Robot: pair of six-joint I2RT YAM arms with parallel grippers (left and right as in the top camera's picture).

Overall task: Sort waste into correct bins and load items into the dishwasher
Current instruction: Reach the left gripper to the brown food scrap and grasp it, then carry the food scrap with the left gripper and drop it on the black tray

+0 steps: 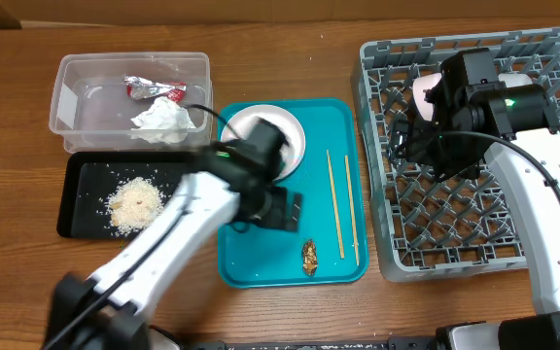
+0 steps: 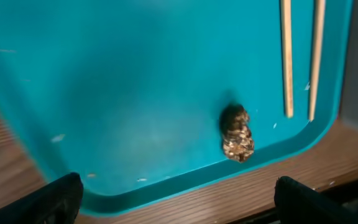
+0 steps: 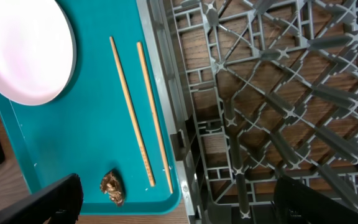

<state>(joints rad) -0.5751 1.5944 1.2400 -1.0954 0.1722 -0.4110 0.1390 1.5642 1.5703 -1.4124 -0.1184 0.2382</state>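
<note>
My left gripper (image 2: pixel 182 199) hangs spread wide over one brown lump (image 2: pixel 237 132), near two chopsticks (image 2: pixel 286 62); right gripper (image 3: pixel 182 199) seems spread wide too.

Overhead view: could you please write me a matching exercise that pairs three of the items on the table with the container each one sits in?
Things:
1. foil wrapper
2. rice crumbs
3. chopsticks

Places:
A. teal tray
B. clear tub
C. black tray

Pairs: 1-B, 2-C, 3-A
</note>
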